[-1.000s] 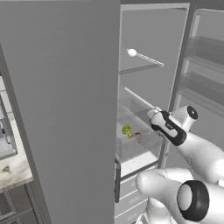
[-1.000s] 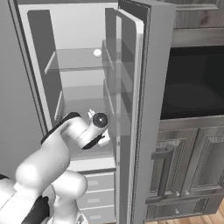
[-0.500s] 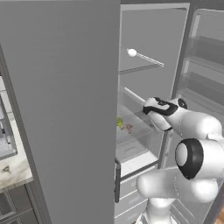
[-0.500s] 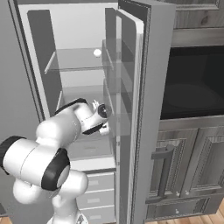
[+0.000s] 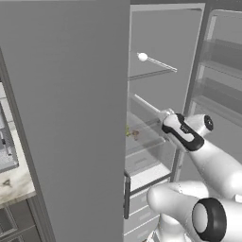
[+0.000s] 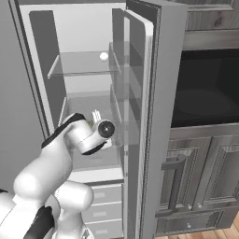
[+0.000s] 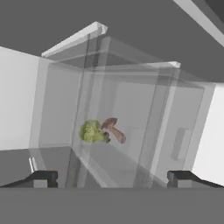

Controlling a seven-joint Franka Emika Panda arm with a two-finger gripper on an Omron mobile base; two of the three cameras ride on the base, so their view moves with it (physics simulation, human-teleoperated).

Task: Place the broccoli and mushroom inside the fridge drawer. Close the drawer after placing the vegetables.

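Broccoli (image 7: 91,131) and mushroom (image 7: 113,129) sit touching inside the fridge drawer (image 7: 131,131). Gripper (image 7: 111,178) is spread wide, empty. An off-centre push could skew the drawer and jam it.

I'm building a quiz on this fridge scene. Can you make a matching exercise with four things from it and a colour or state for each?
Things:
1. broccoli
2. mushroom
3. fridge drawer
4. end effector

Descriptions:
A. reddish-brown, lying beside the green floret
B. translucent, greyish-white box
C. open, holding nothing
D. yellow-green, seen through the clear wall

Pairs: 1-D, 2-A, 3-B, 4-C
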